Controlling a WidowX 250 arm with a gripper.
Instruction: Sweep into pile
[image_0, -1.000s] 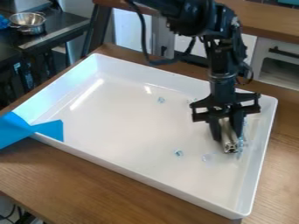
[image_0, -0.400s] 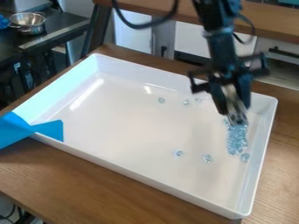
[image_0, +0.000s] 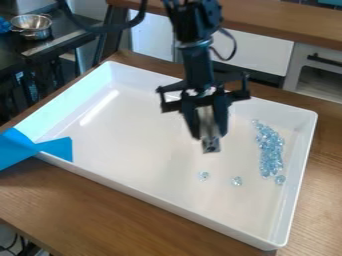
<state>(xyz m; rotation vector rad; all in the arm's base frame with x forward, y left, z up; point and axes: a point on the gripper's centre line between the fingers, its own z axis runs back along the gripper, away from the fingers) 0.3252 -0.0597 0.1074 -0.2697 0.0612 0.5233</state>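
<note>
The arm (image_0: 198, 65) is black, with a chunky, uneven housing (image_0: 194, 21) towards 12 o'clock and a smoother, tube-like section below it. A greyish band (image_0: 195, 44) rings the join. One thick black cable (image_0: 100, 29) sags in a loop at 10 o'clock; a thinner dark one (image_0: 234, 47) bows out at 1 o'clock. The black gripper (image_0: 210, 136) has angular, notched brackets at 9 and 3 o'clock and two long dark fingers (image_0: 192, 122).

Bright, soft light washes white tray (image_0: 140, 155) below jaws; long streak of glare (image_0: 99, 107) and smaller glint (image_0: 168, 77) lie left of jaws. Glassy beads (image_0: 270, 152) sparkle to right; black counter (image_0: 12, 52) sits dim, far upper left.
</note>
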